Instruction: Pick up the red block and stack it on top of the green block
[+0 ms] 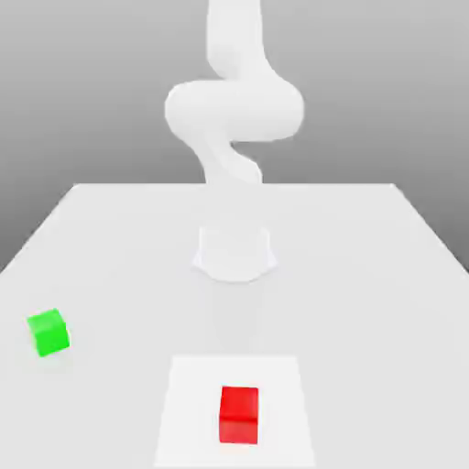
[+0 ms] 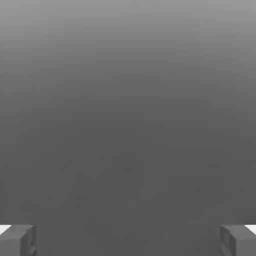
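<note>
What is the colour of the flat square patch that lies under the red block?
White; it shows best in the exterior view, under the red block.

Red block (image 1: 239,415): small cube, bright red, plain faces. Sits flat and upright on a white square patch of the table (image 1: 137,311), patch visible on all sides of it. Top face and one side face seen; sides run nearly parallel to the patch's edges. Green block (image 1: 49,332): small cube, bright green, plain faces. Rests flat on the table toward the exterior view's left, off the patch, turned at an angle. Blocks well apart, unstacked; nothing on top of either.
</note>
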Action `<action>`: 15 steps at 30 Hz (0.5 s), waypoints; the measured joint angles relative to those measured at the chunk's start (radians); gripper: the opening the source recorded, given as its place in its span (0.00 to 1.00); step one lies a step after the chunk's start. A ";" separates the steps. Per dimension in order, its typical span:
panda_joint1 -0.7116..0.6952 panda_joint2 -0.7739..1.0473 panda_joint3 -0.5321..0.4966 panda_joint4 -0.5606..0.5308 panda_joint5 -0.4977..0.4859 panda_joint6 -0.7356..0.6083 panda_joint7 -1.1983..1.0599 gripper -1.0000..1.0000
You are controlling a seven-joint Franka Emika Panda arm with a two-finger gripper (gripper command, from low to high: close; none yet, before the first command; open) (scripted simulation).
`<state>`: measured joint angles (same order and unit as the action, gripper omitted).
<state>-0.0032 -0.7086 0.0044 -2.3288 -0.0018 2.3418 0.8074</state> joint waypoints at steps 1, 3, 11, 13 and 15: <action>-0.001 0.039 0.002 -0.012 -0.001 0.018 0.003 0.50; -0.003 0.114 0.005 -0.036 -0.003 0.052 0.010 0.50; -0.009 0.405 0.014 -0.127 -0.010 0.185 0.034 0.50; -0.013 0.478 0.019 -0.150 -0.010 0.218 0.039 0.50; -0.013 0.550 0.020 -0.173 -0.011 0.252 0.045 0.50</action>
<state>-0.0164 -0.1585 0.0247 -2.5019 -0.0129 2.5933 0.8520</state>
